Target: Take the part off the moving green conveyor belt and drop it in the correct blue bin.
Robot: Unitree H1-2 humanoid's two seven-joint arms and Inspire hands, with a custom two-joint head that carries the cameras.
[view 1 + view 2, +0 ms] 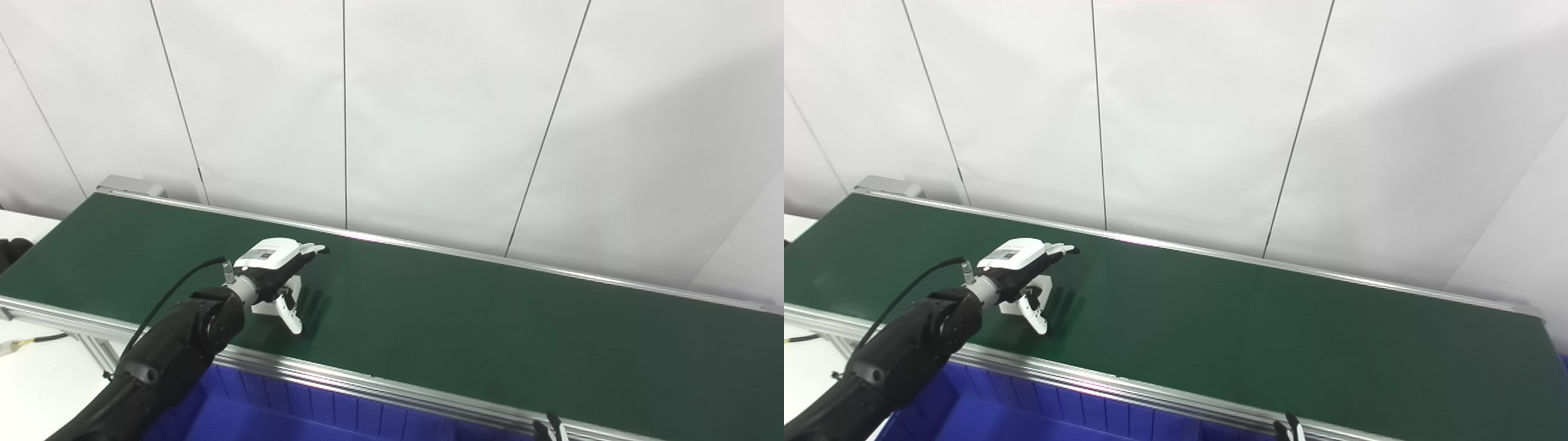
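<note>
My left hand (277, 269) is extended over the green conveyor belt (465, 318), fingers (309, 249) spread and thumb down. The white part (293, 288) sits on the belt directly beneath my palm; I cannot tell whether it is gripped. The blue bin (288, 410) lies below the near rail. Only the fingertips of my right hand (551, 427) show, state undeterminable.

Both head cameras look down and forward from the near side of the green conveyor belt (490, 331). Set side by side, they share nearly the whole scene.
</note>
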